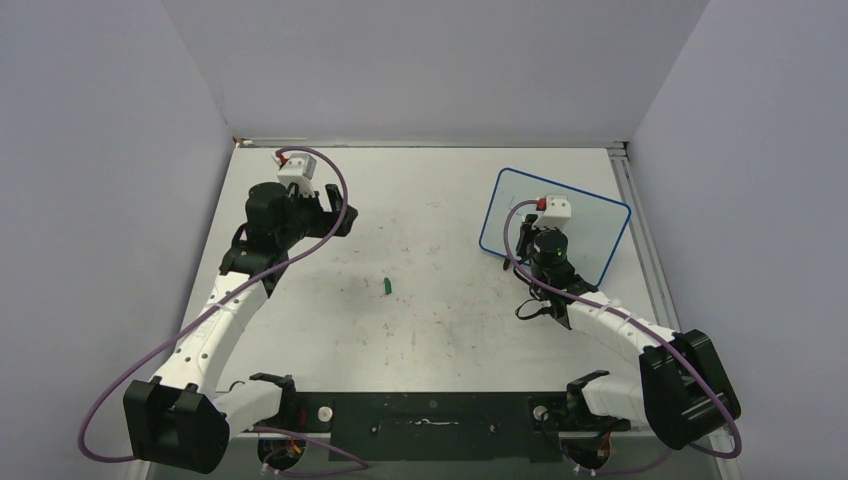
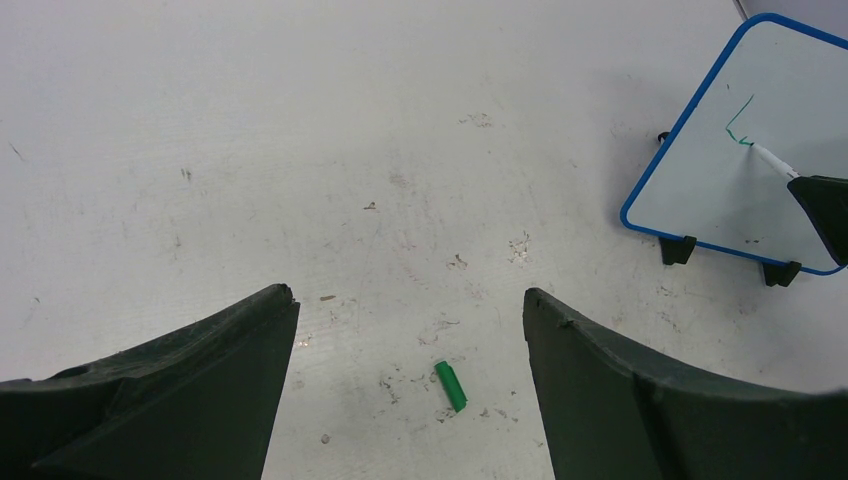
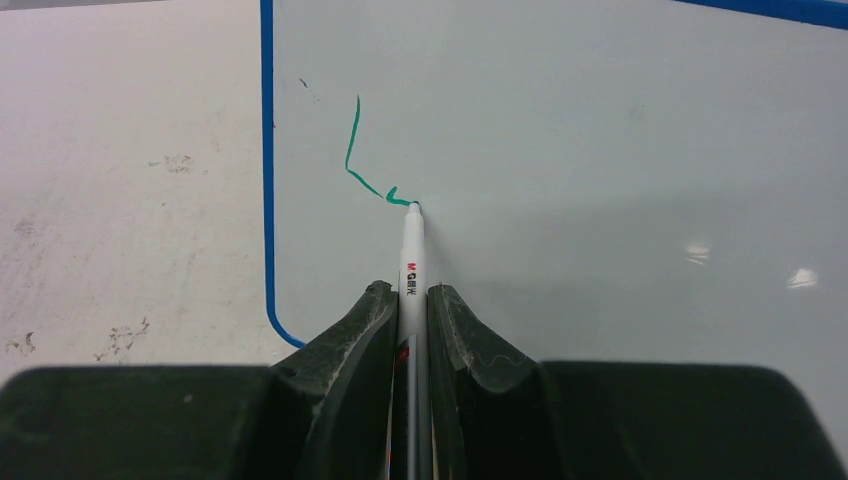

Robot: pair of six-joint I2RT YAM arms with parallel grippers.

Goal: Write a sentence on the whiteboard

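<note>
- The small glossy white whiteboard with a thin blue rim sits at the far right of the scuffed white table, in front of the right arm. Its small black feet are on the near edge.
- The right gripper is clamped on a slim white marker, which runs out between the two fingers. The marker's green tip touches the board near the blue rim.
- The sentence has barely begun: one thin green stroke shaped like an "L", and a small curl where the tip rests. I judge the step in hand to be the first word, with nearly all the writing left.
- The left gripper hangs over the left-centre of the table with its jaws spread wide and holds nothing. A small green pen cap lies on the table under it, well apart from the board.
- The next move probably calls for drawing the tip sideways across the bare white area with light, even contact. Nothing braces the board, so a hard press could slide it.
</note>
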